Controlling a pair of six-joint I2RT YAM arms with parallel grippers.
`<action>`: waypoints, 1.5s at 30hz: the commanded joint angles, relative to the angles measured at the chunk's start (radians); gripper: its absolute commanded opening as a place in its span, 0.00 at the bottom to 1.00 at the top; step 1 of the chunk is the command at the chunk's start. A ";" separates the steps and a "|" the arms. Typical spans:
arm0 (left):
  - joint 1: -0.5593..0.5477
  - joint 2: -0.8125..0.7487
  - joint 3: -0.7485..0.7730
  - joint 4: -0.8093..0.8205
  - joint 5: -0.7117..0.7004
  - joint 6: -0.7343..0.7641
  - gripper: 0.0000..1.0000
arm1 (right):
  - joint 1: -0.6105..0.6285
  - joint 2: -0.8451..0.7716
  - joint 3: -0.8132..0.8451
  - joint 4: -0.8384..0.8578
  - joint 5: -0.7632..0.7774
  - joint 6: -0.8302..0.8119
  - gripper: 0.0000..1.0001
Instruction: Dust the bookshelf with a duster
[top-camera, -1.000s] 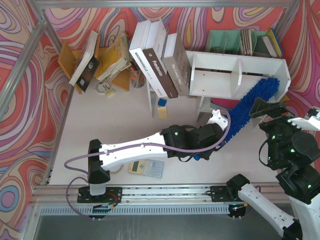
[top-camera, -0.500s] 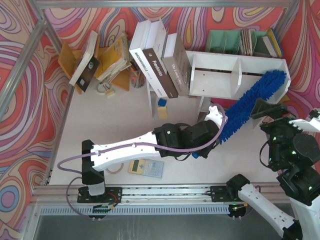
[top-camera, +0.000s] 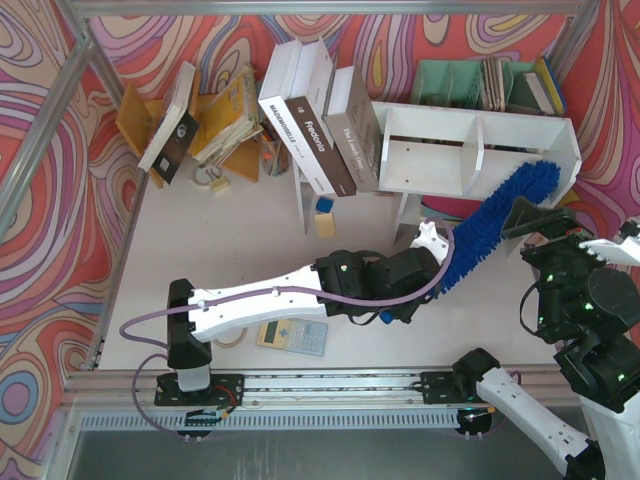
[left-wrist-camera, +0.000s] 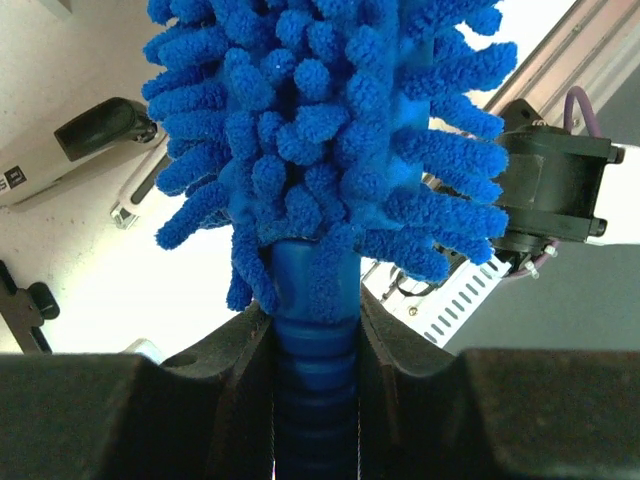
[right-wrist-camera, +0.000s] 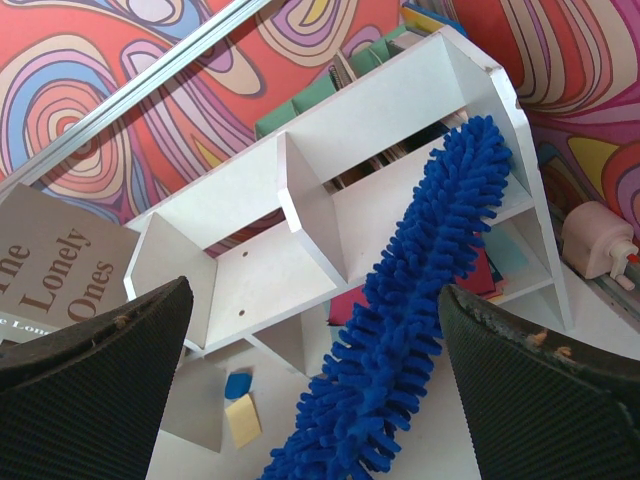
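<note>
The duster (top-camera: 500, 210) is seen slanting across the front of the bookshelf (top-camera: 480, 150), which stands towards the far right corner of the table (top-camera: 250, 250). The fluffy blue head is laid over the right-hand compartment, with its tip up by the right end wall. Its slim blue handle is gripped tightly between the narrowed jaws of the left gripper (left-wrist-camera: 315, 330), in front of the shelf unit, right where the fluff begins. The right gripper (right-wrist-camera: 313, 295) is held wide apart with nothing in it, near the right edge of the table, facing the shelf and the duster. Leaning books (top-camera: 310, 130) are seen just left of the bookshelf, a green file organiser (top-camera: 450, 80) behind it, and a calculator (top-camera: 293, 335) near the near edge.
</note>
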 joint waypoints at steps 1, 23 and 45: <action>0.001 0.009 0.014 -0.020 0.019 0.012 0.00 | 0.002 -0.009 -0.012 -0.005 0.014 0.004 0.98; -0.064 -0.429 -0.468 0.053 0.005 0.072 0.00 | 0.003 -0.004 -0.025 0.003 0.023 0.013 0.98; -0.026 -0.401 -0.643 0.222 -0.200 0.024 0.00 | 0.003 0.010 -0.050 -0.011 0.006 0.054 0.98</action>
